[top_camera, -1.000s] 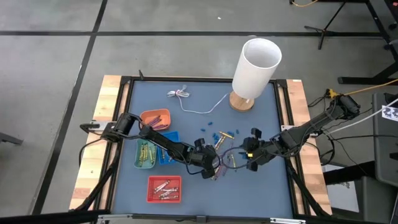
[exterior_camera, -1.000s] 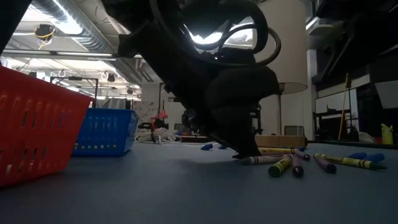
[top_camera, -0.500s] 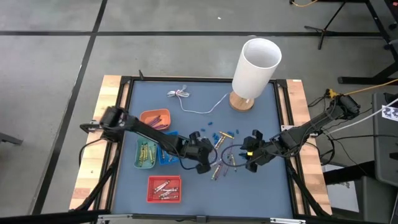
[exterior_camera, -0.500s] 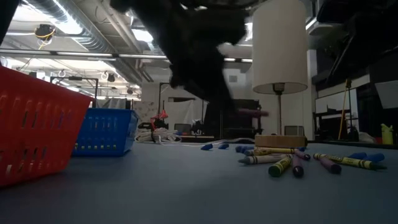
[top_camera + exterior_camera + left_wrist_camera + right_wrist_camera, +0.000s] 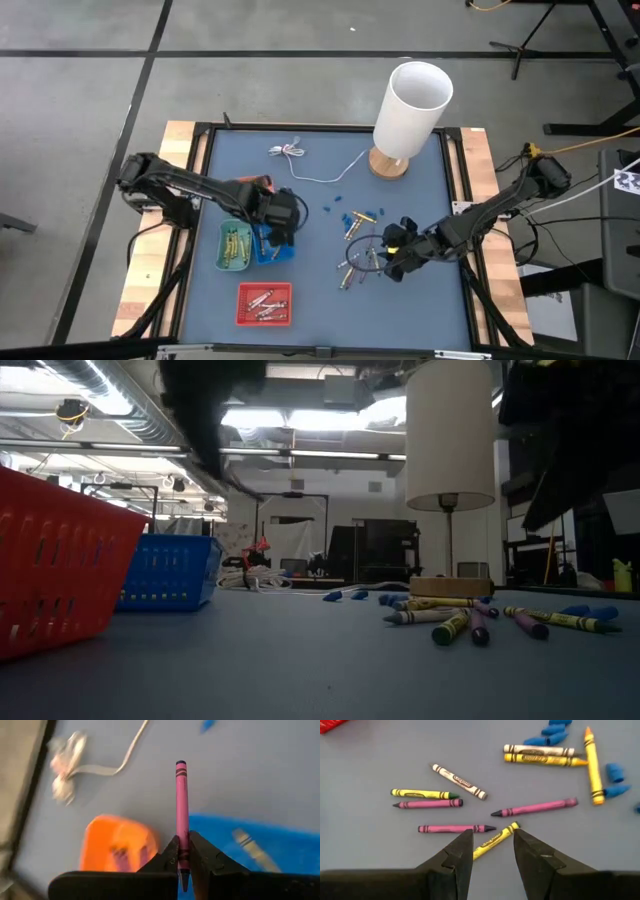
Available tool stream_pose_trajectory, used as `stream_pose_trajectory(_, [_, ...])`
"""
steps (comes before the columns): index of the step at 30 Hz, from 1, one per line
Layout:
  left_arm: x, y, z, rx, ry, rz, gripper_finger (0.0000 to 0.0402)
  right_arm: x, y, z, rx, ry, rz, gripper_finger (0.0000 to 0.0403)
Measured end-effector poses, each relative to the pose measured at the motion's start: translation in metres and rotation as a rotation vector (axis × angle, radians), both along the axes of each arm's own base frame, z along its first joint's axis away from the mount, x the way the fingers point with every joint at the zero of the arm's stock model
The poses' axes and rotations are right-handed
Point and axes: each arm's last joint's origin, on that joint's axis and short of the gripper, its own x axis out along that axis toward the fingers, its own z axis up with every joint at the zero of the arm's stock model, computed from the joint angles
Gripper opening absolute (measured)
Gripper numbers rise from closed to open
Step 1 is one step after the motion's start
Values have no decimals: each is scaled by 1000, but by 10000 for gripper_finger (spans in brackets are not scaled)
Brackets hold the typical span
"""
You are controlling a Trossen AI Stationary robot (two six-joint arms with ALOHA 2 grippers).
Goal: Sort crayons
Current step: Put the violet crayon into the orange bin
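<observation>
Even overhead light is falling on the high view, casting faint shadows. In the low view, ceiling lights (image 5: 300, 418) are glaring, leaving the arms as dark silhouettes. The left wrist view is blurring the white cable (image 5: 95, 762) and orange tray (image 5: 117, 845).

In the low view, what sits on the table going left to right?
Red basket → blue basket → white cable coil → small blue bits → loose crayons, under the white lamp.
</observation>
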Motion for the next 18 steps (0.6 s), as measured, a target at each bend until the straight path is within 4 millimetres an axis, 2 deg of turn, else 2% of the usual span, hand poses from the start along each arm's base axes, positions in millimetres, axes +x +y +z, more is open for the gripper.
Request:
stream_pose_trajectory(4, [-19,11,1,46,184,36,7,8,5,-11,33,11,-47,140])
stream_pose_trajectory(8, [-30,21,-1,67,309,67,7,12,7,-20,58,29,-103,140])
stream_pose_trajectory(13, [-36,33,-14,71,391,84,7,13,8,-28,94,63,-175,140])
stream_pose_trajectory(18, [-44,41,-33,64,459,110,7,14,11,-35,135,109,-173,140])
